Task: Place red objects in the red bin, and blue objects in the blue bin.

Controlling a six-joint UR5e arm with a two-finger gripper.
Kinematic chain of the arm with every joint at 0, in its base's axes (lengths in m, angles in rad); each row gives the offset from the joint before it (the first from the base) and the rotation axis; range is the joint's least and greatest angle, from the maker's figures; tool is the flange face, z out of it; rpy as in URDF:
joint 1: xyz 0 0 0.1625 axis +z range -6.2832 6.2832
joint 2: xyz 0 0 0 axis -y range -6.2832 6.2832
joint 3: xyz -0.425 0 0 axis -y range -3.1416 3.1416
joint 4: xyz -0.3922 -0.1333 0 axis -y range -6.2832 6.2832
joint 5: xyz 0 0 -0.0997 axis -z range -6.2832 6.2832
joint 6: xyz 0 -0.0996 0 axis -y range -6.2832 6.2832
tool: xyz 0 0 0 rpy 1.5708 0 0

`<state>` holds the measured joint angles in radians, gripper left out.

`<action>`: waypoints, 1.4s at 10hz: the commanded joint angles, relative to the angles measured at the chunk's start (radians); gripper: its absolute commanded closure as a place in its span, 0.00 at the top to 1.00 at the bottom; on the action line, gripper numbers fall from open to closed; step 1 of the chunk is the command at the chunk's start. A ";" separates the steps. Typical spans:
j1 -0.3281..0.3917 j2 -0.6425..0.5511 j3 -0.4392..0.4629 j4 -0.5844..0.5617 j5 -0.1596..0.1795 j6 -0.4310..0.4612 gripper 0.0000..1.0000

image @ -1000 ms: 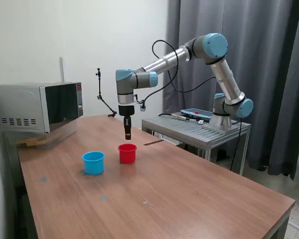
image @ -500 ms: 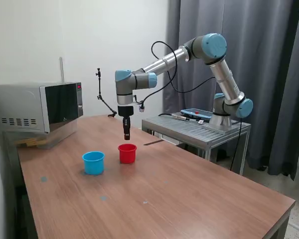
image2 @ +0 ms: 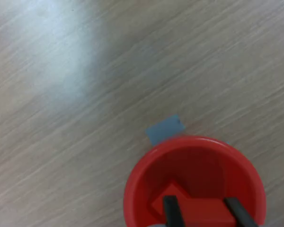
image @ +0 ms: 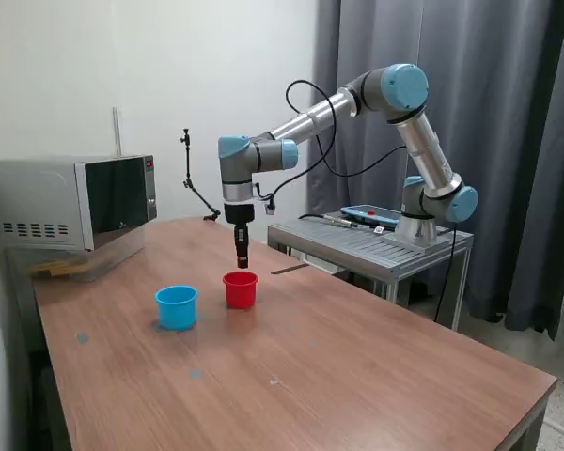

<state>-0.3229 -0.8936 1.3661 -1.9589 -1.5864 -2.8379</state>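
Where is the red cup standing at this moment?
The red cup stands on the wooden table, directly under the gripper, with the light blue cup beside it on the exterior view's left.

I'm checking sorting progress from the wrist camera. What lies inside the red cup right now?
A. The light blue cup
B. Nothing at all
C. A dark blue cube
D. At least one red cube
D: in the wrist view, a red cube lies on the floor of the red cup, seen beside the left fingertip of the gripper above it.

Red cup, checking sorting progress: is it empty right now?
No. The wrist view shows a red cube shape lying inside the red cup, below the pincer.
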 commanded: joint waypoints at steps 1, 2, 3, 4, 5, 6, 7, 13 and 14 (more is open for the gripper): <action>0.001 0.001 -0.001 -0.001 0.000 0.002 1.00; 0.001 0.001 -0.001 0.000 0.000 0.008 1.00; 0.001 0.001 0.001 0.000 0.000 0.009 1.00; 0.001 0.001 0.001 0.000 0.000 0.009 1.00; 0.001 0.001 -0.001 0.000 0.000 0.009 1.00; 0.001 0.001 -0.001 0.000 0.000 0.009 1.00; 0.001 0.001 -0.004 0.000 0.000 0.008 1.00; 0.008 -0.137 0.005 0.135 0.037 -0.278 1.00; 0.028 -0.192 0.002 0.173 0.042 -0.335 1.00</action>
<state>-0.3104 -1.0128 1.3697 -1.8458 -1.5592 -3.0728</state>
